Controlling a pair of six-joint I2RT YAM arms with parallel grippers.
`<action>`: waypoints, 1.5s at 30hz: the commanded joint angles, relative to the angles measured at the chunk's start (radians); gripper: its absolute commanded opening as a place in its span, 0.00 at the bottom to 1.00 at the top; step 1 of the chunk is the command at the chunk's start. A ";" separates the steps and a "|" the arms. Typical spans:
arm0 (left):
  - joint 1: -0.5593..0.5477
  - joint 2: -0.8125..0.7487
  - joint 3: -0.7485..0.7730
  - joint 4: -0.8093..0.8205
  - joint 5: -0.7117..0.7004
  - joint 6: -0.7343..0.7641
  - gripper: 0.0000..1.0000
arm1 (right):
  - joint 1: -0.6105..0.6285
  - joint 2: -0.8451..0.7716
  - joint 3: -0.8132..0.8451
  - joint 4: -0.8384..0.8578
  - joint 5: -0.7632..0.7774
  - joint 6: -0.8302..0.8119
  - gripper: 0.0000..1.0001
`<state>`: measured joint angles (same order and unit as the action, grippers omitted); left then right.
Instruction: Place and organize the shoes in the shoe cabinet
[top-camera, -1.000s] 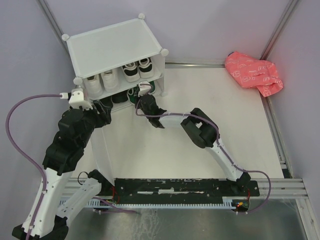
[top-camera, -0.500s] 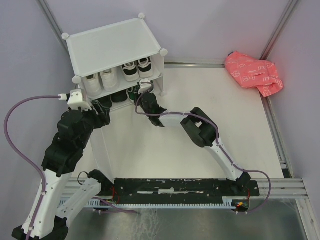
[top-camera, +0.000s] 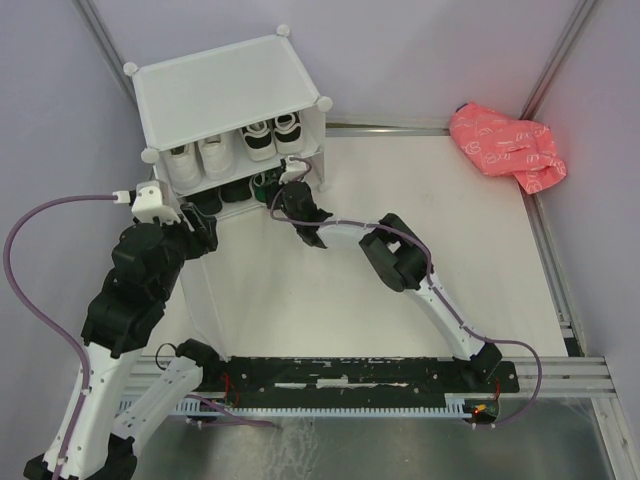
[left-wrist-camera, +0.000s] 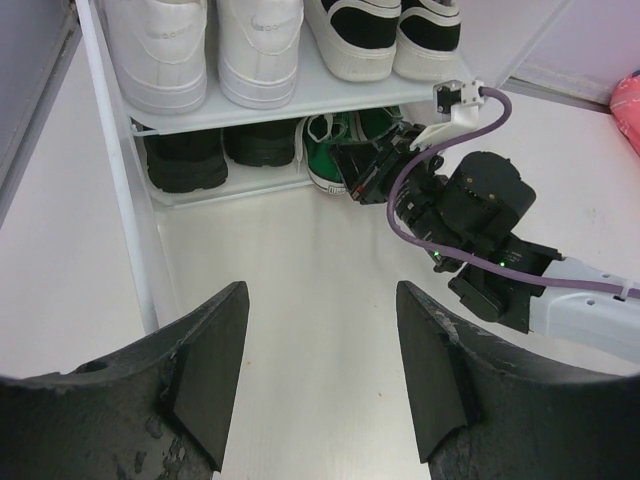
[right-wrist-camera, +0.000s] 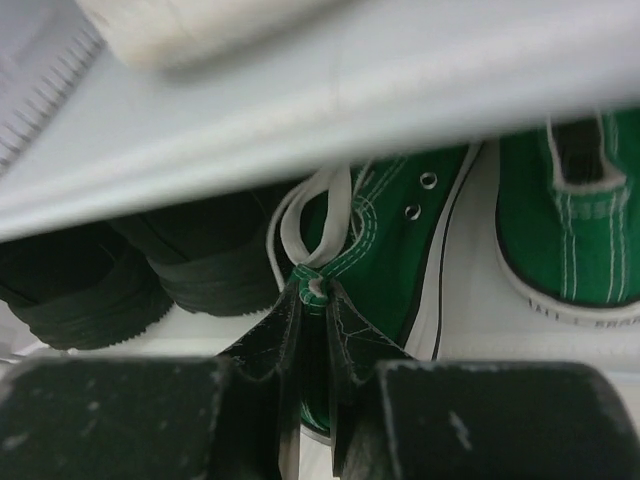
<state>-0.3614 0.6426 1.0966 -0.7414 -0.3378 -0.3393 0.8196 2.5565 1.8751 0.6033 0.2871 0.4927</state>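
Broadly, a white worktop (top-camera: 450, 230) spreads out in front of and to the right of a boxy white translucent plastic shoe cabinet (top-camera: 225, 90), whose open front faces the arms. Well to the cabinet's right lies a crumpled pink plastic bag (top-camera: 505, 145).

On the cabinet's upper shelf, white sneakers (left-wrist-camera: 200, 50) stand at the left and black sneakers with white soles (left-wrist-camera: 380, 30) at the right. On its lower level, plain black shoes (left-wrist-camera: 220, 155) sit at the left and a green canvas sneaker (right-wrist-camera: 400, 230) at the right, with its mate (right-wrist-camera: 570, 220) beside it.

The right claw (right-wrist-camera: 315, 290) reaches into that lower level, clenched on the sneaker's laced eyelet edge (white lace looping just above the fingertips). The left claw (left-wrist-camera: 320, 300) hovers before the cabinet's left side, released and empty.
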 joint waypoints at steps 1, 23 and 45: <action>0.003 -0.006 0.005 -0.038 -0.010 0.017 0.68 | -0.062 0.034 -0.021 0.006 -0.011 0.172 0.13; 0.003 -0.059 0.000 -0.043 -0.001 0.004 0.68 | -0.070 -0.093 -0.173 -0.176 -0.064 0.318 0.92; 0.003 -0.114 -0.020 -0.061 -0.028 0.012 0.83 | 0.066 -0.436 -0.364 -0.532 0.124 -0.070 0.99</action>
<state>-0.3614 0.5327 1.0870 -0.7795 -0.3389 -0.3397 0.8379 2.2520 1.5082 0.2451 0.3183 0.6182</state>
